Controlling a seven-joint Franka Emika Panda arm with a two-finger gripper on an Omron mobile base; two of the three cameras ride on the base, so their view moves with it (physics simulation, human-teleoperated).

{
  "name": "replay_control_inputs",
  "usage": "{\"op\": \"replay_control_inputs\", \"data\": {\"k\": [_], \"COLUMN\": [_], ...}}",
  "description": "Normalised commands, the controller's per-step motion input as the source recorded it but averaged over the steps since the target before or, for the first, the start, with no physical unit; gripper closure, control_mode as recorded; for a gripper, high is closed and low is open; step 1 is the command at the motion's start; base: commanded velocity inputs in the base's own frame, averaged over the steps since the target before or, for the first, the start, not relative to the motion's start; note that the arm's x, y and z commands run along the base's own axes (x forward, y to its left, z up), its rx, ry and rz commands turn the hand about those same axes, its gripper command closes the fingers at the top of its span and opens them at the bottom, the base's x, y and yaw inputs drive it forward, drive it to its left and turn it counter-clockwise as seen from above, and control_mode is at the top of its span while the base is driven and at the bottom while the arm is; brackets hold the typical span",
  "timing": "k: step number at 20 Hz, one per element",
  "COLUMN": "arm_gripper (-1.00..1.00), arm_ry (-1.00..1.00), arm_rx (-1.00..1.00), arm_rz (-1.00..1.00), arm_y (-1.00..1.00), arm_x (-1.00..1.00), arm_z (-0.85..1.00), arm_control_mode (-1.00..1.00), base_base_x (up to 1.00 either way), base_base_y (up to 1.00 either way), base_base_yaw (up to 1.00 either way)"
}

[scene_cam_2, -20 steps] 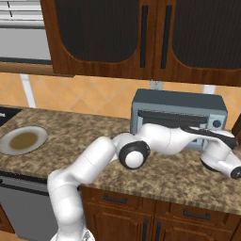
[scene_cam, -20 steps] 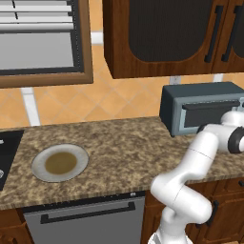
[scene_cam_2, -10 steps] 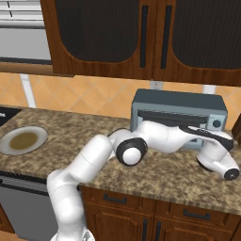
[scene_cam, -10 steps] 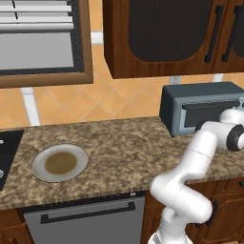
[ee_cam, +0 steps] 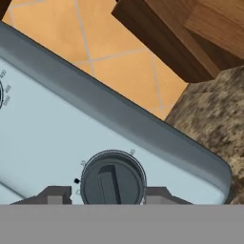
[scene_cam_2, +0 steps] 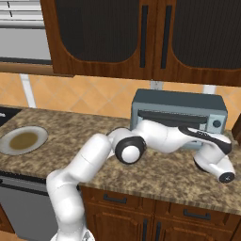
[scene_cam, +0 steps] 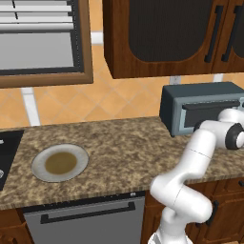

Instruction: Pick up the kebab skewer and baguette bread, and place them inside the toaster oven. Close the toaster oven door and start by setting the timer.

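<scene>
While my hand points at the front panel of the toaster oven (ee_cam: pixel 57 138), my 2 fingertips (ee_cam: pixel 55 196) sit on either side of a round dark dial (ee_cam: pixel 112 182), one just left of it and one just right. My claw (ee_cam: pixel 106 195) looks narrowed around that dial, though I cannot tell whether the tips press on it or merely flank it. A small black mark and faint printed numbers ring the dial's edge. A 2nd dial shows only as a sliver at the far left edge of the panel.

From the right base view, my arm reaches across the speckled stone counter (scene_cam_2: pixel 155 174) to the right end of the oven, where the dials are. The oven door (scene_cam_2: pixel 174 121) stands closed against the front. From the left base view, the oven (scene_cam: pixel 200 107) stands at the counter's right end, against the orange tiled wall (scene_cam: pixel 119 97). A plate (scene_cam: pixel 59 163) lies well apart from it, toward the left, near the black stovetop (scene_cam: pixel 5 152). Dark wooden cabinets (scene_cam: pixel 167 35) hang above the oven, and a framed window (scene_cam: pixel 40 40) fills the upper left.
</scene>
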Motion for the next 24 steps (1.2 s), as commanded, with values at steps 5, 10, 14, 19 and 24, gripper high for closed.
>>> {"op": "replay_control_inputs", "data": {"k": [5,10,14,19,24], "arm_gripper": [1.00,1.00,1.00,1.00,1.00], "arm_ry": [0.01,0.03,0.03,0.00,0.01], "arm_rx": [0.41,0.44,0.47,0.47,0.47], "arm_rz": [-0.06,-0.03,0.00,0.00,0.00], "arm_y": [0.00,0.00,0.00,0.00,0.00], "arm_x": [0.51,0.49,0.58,0.65,0.72], "arm_z": [0.50,0.59,0.59,0.51,0.61], "arm_control_mode": [-1.00,-1.00,-1.00,-1.00,-1.00], "base_base_x": [0.00,0.00,0.00,0.00,0.00], "base_base_y": [0.00,0.00,0.00,0.00,0.00], "base_base_yaw": [0.00,0.00,0.00,0.00,0.00]}}
